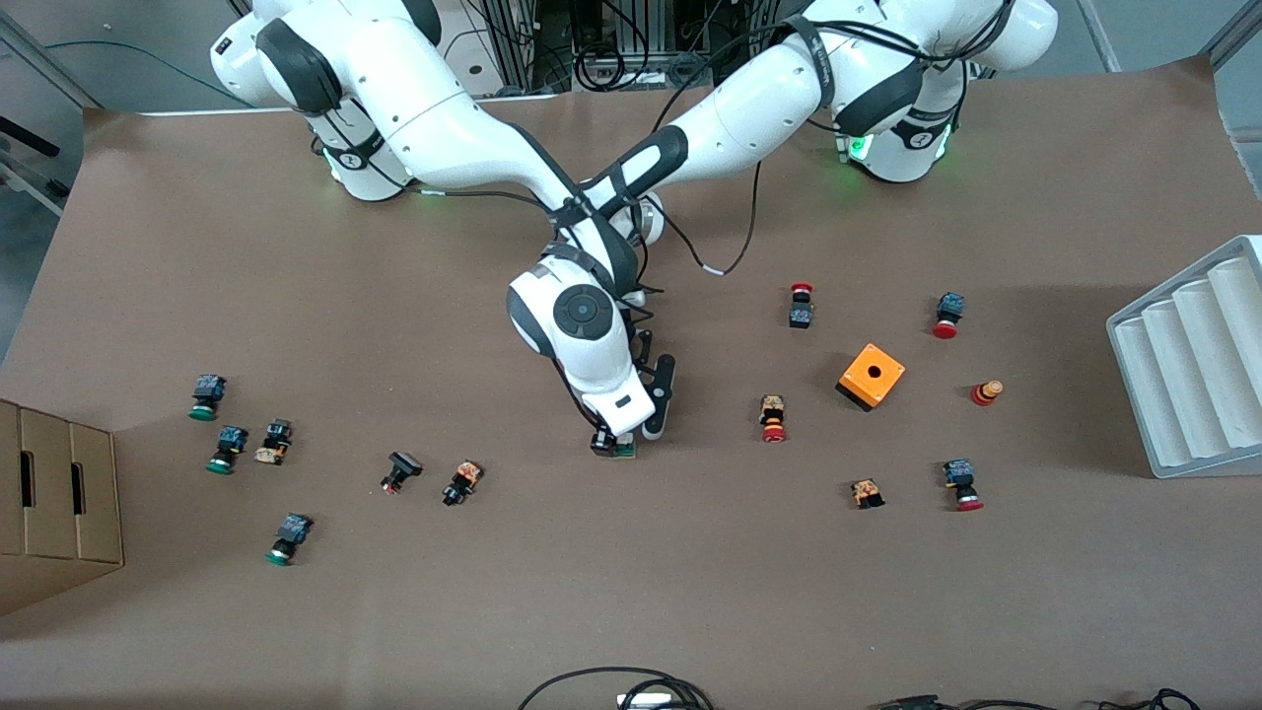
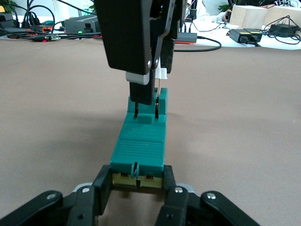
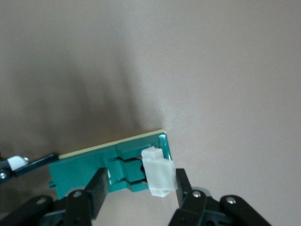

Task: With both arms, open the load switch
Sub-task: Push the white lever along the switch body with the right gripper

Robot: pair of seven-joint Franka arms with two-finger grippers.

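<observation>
Mid-task, both arms engaged. Load switch (image 2: 139, 146) held up off the brown surface (image 1: 631, 611) by the left gripper, about mid-length between the two arm ends and a bit nearer the front-camera edge than the robot-base edge; mostly hidden under the arms in the front view, only a green sliver (image 1: 623, 452) showing.

Left gripper (image 2: 137, 184) down at surface level, jaws clamped on one end of the green body, bracing it. Right gripper (image 3: 141, 186) down over the other end, jaws astride the white sliding piece (image 3: 159, 172), fingers (image 3: 98, 188) just beside it on either flank; still part open, not yet gripping the piece. In the left wrist view the right gripper's black fingers (image 2: 141, 92) standing upright over the switch end nearest them.

Done so far, judging by the layout: switch reached, body pinned, white piece between the right jaws but not yet gripped. White piece sticking out a little past the green end, so possibly partly slid; fully open or not, cannot tell. Left to do: grip and pull or slide the white piece clear while the left grip holds, then release.

Elsewhere: orange box (image 1: 872, 376) toward the left arm's end, red and green push-buttons (image 1: 774, 418) scattered about, cardboard box (image 1: 54, 503) at the right arm's end, white rack (image 1: 1198, 360) at the left arm's end.
</observation>
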